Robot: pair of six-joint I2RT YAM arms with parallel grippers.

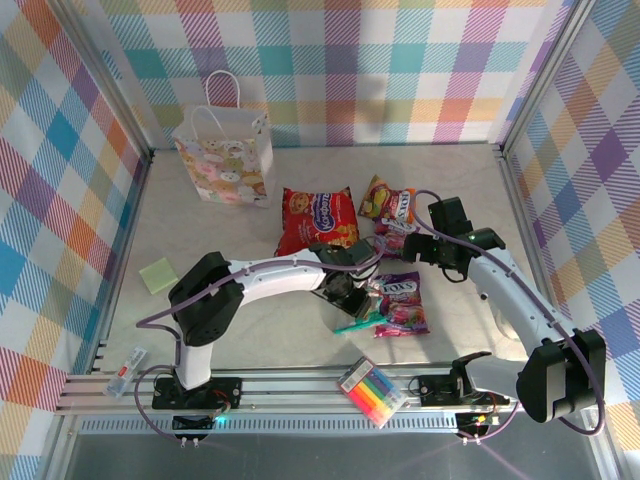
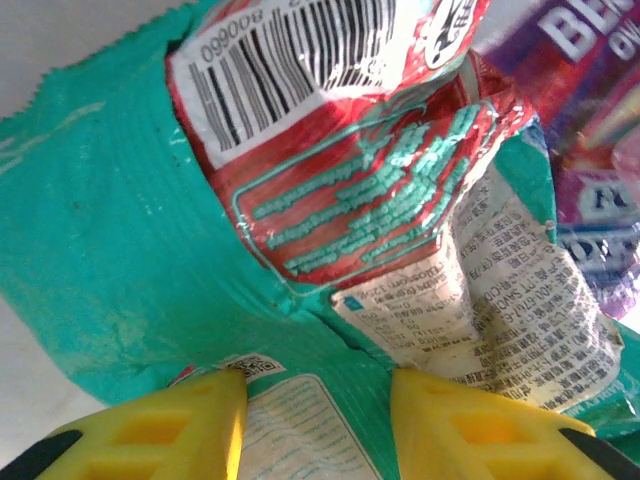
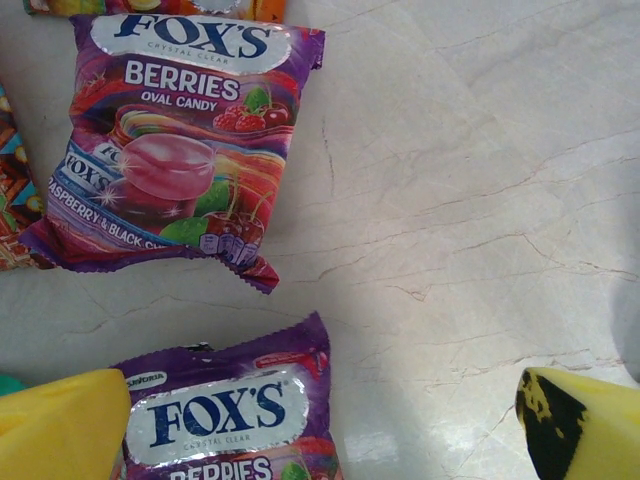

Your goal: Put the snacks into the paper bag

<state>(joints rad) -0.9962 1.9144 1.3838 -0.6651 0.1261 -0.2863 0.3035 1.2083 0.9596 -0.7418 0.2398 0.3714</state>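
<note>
Across the purple packet (image 3: 175, 150) runs FOX'S BERRIES OVAL CANDY.

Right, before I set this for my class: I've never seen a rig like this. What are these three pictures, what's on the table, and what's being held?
Two robot arms are bolted at the near edge of a table. Each arm ends in a two-finger gripper. The wide picture comes from a fixed camera above and behind the arms. The other two pictures come from a camera on each wrist, so the yellow shapes in them are the arm's own fingers.

On the table lie a red chip bag, a small orange packet, purple candy bags, a pack of marker pens and a sticky-note pad. A white paper bag stands at the back.

The left gripper seems to pinch a crumpled teal packet. The right gripper is open and holds nothing, over one of the candy bags.
</note>
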